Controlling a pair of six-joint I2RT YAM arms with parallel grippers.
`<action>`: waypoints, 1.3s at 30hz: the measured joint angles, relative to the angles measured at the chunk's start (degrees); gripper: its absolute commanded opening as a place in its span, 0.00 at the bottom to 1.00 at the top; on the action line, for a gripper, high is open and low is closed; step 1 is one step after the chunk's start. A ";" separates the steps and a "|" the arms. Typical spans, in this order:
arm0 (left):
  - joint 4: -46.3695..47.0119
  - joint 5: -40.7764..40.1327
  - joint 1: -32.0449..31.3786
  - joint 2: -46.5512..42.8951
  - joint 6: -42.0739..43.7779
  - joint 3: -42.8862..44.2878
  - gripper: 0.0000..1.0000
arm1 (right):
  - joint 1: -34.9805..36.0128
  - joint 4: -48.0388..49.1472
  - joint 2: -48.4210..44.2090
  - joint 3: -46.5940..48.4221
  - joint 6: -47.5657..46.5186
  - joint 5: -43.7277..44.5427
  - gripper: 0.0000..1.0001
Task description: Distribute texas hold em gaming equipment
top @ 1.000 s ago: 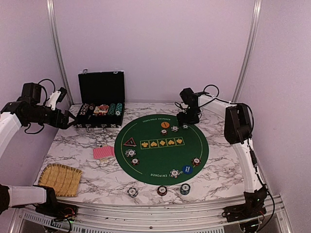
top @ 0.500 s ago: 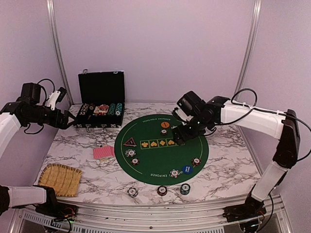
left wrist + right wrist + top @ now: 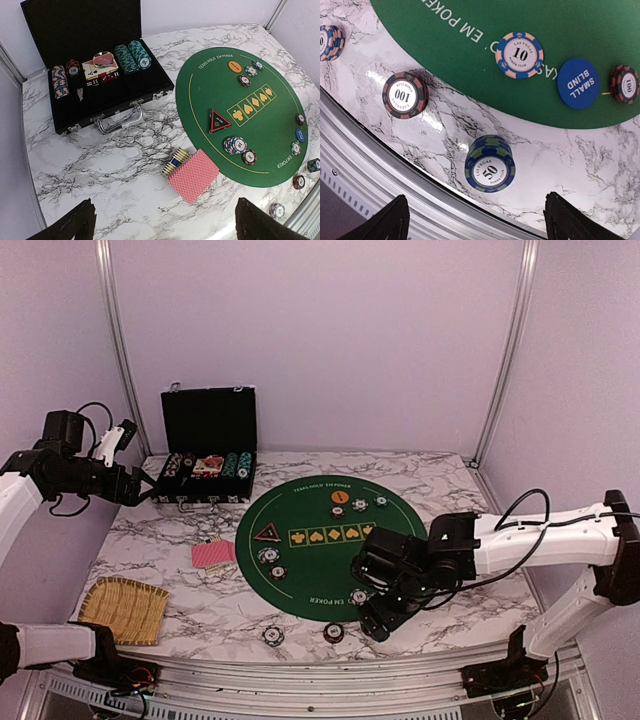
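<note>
Poker chips lie on and around the green felt [image 3: 310,570]. A blue "50" chip stack [image 3: 490,163] stands on the marble near the front rail. My right gripper [image 3: 476,199] hovers open just above it, with nothing between its fingers; in the top view this gripper [image 3: 377,624] hides that stack. Close by are a "100" stack [image 3: 405,94], a "10" chip [image 3: 519,55] and the blue round button [image 3: 578,83]. Red-backed cards [image 3: 194,175] lean on a small box. The dark triangular button [image 3: 218,120] and orange button [image 3: 234,66] rest on the felt. My left gripper [image 3: 165,201] hangs open high over the table's left edge.
The open black chip case [image 3: 208,455] with more chips stands at the back left. A woven straw mat [image 3: 123,608] lies at the front left. The metal front rail [image 3: 380,180] runs right beside the blue stack. Two more chip stacks [image 3: 273,635] sit at the near edge.
My right arm has swung from the far side of the felt to the near edge, over the blue stack, and its jaws have widened. The left arm has not moved.
</note>
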 measured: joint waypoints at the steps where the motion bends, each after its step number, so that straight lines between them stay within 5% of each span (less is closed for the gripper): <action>1: 0.00 0.00 0.00 0.00 -0.02 0.00 0.99 | 0.42 0.02 0.31 -0.22 0.44 -0.28 0.88; 39: -0.02 0.00 0.00 -0.48 -0.24 0.00 0.99 | -1.62 5.27 9.18 -3.32 -0.92 1.14 0.58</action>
